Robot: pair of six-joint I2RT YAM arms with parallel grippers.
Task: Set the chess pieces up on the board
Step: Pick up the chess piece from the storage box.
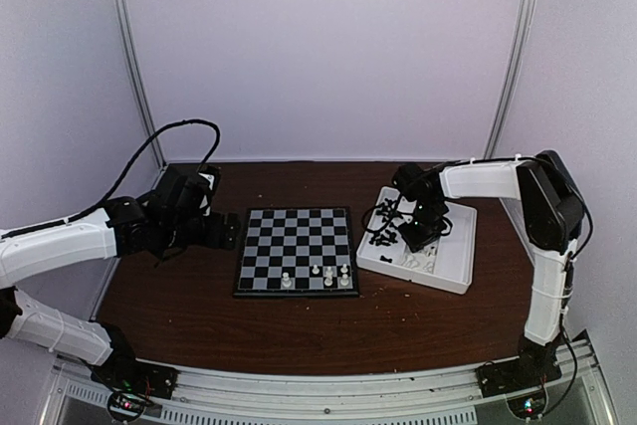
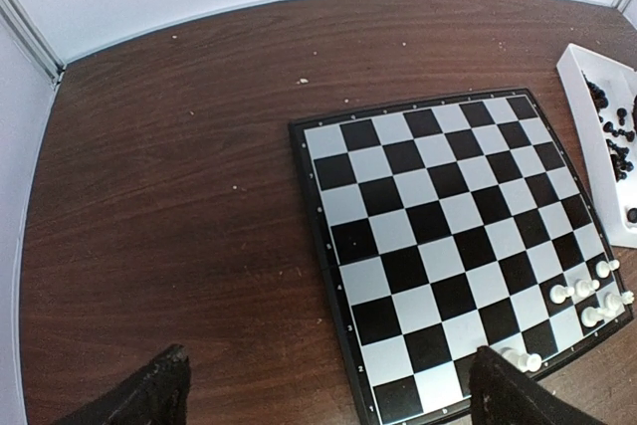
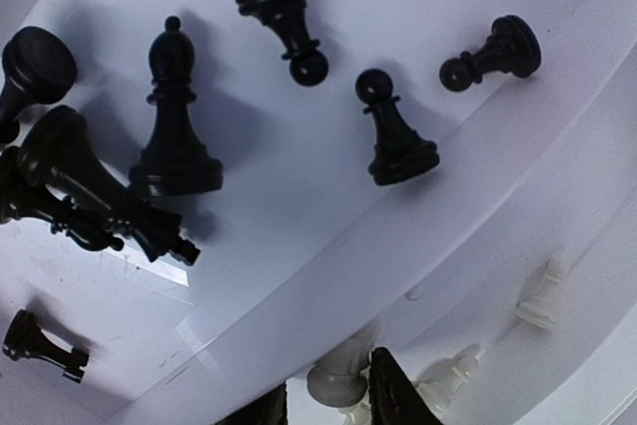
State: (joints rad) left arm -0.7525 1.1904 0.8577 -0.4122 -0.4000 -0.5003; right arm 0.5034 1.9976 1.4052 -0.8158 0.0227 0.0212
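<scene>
At the near edge of the table [image 1: 199, 316] the two arms are bolted, and each is stretched out toward its own side of the board [image 1: 297, 231]. The board is laid flat at the middle of the table, between the two grippers. On its nearest rows, toward the right-hand corner, a handful of white pieces [image 1: 328, 274] is stood upright.

The left gripper [image 1: 229, 231] is held just beside the board's left edge. Its fingers [image 2: 149, 395] are spread wide apart.

To the right of the board, with a strip of table between, a white divided tray [image 1: 460, 246] is set at a slant. The right gripper [image 3: 330, 405] is lowered into the tray's middle compartment. Its dark fingertips are seen narrowly apart, with one pale chessman [image 3: 336, 377] between them. Whether that chessman is pinched or only flanked cannot be told. Other loose white chessmen [image 3: 537, 301] are lying close by in the same compartment.

Beyond the tray's raised divider, black pieces [image 3: 179, 116] are scattered in the left compartment, several of them tipped on their sides.

Behind the table a pale wall [image 1: 318, 47] is seen.
</scene>
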